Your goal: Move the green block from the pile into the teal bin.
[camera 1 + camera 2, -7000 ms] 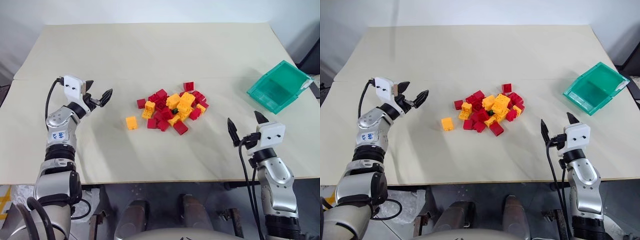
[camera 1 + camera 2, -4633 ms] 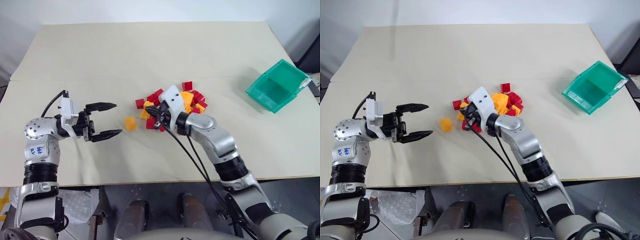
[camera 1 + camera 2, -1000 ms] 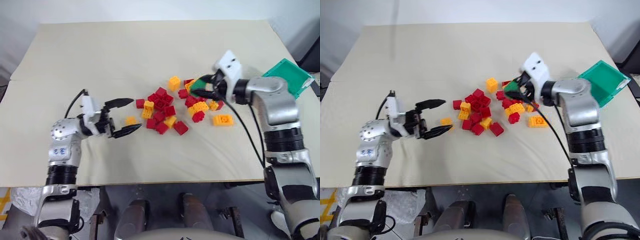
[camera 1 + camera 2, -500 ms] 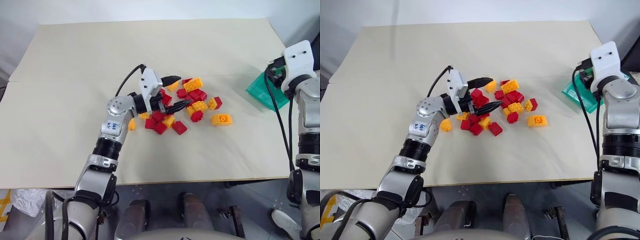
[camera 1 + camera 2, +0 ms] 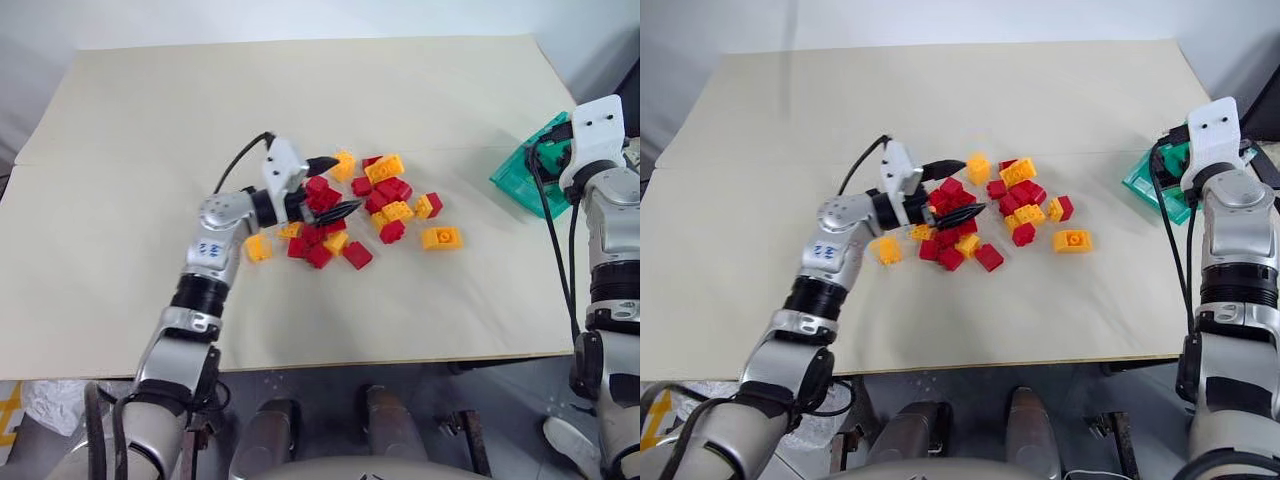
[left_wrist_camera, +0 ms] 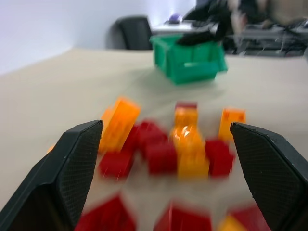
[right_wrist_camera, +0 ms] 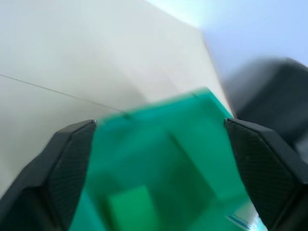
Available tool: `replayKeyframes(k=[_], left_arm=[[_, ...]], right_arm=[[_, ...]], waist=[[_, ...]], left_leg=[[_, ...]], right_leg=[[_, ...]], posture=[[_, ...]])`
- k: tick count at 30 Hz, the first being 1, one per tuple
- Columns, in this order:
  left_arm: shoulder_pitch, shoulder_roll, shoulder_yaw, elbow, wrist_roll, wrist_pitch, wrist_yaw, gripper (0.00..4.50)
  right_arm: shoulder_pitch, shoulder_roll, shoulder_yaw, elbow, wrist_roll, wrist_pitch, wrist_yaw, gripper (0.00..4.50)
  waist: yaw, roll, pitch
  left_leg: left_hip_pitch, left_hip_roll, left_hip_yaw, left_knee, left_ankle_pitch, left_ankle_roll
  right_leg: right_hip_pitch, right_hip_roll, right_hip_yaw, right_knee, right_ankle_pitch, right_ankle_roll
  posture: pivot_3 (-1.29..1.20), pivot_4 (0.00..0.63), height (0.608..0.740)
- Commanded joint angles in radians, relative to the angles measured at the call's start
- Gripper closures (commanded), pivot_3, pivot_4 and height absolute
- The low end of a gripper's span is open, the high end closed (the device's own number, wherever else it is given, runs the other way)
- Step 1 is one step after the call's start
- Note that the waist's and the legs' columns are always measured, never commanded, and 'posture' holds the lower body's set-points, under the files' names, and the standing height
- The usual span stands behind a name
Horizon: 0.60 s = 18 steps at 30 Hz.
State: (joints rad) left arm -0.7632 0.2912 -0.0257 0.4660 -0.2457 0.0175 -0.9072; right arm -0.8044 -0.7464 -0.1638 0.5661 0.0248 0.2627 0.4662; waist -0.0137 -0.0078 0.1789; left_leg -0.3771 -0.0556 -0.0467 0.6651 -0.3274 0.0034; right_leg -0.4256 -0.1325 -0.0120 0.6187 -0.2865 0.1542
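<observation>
My right gripper [image 7: 159,159] stands over the teal bin [image 7: 192,125] with jaws spread and empty, the green block [image 7: 129,208] lying inside it, while my left gripper [image 5: 333,186] hangs open above the pile [image 5: 350,215], holding nothing.
</observation>
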Motion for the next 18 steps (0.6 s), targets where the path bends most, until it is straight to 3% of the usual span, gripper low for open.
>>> replayKeyframes(k=[1,4,8,14,18], left_arm=[[0.091,0.074,0.07,-0.138,-0.067,0.062,-0.02,0.0],[0.197,0.17,0.128,-0.23,-0.102,0.138,-0.03,0.0],[0.321,0.291,0.237,-0.29,-0.207,0.201,-0.115,0.0],[0.442,0.423,0.349,-0.217,-0.202,0.144,-0.155,0.0],[0.493,0.449,0.388,-0.235,-0.212,0.124,-0.16,0.0]], right_arm=[[0.06,-0.056,-0.004,-0.161,0.113,0.029,0.241,0.03],[0.169,-0.101,0.021,-0.265,0.194,0.035,0.469,0.03],[0.301,-0.171,0.056,-0.287,0.239,-0.099,0.74,0.03],[0.3,-0.182,0.072,-0.083,0.219,-0.28,0.898,0.03],[0.268,-0.144,0.047,-0.012,0.237,-0.313,0.887,0.03]], waist=[[0.001,0.0,0.0],[0.002,0.0,0.0],[0.008,0.0,0.0],[0.01,0.0,0.0],[0.009,0.001,0.0]], left_leg=[[0.0,0.0,0.0,0.0,0.0,0.0],[0.0,0.003,-0.001,0.0,0.0,0.0],[0.0,0.004,0.0,0.001,0.0,0.001],[0.002,0.004,0.0,0.004,0.0,0.001],[0.003,0.005,0.0,0.002,-0.001,0.001]], right_leg=[[0.0,0.0,0.0,0.0,0.0,0.0],[0.0,0.0,0.0,0.0,0.0,0.0],[0.001,0.0,0.0,0.0,0.0,0.0],[0.003,-0.001,0.0,-0.001,0.0,0.0],[0.003,-0.001,0.0,-0.001,0.0,0.0]], posture=[[0.0,0.15,0.74],[0.0,0.15,0.74],[0.0,0.15,0.74],[0.0,0.15,0.74],[0.0,0.15,0.74]])
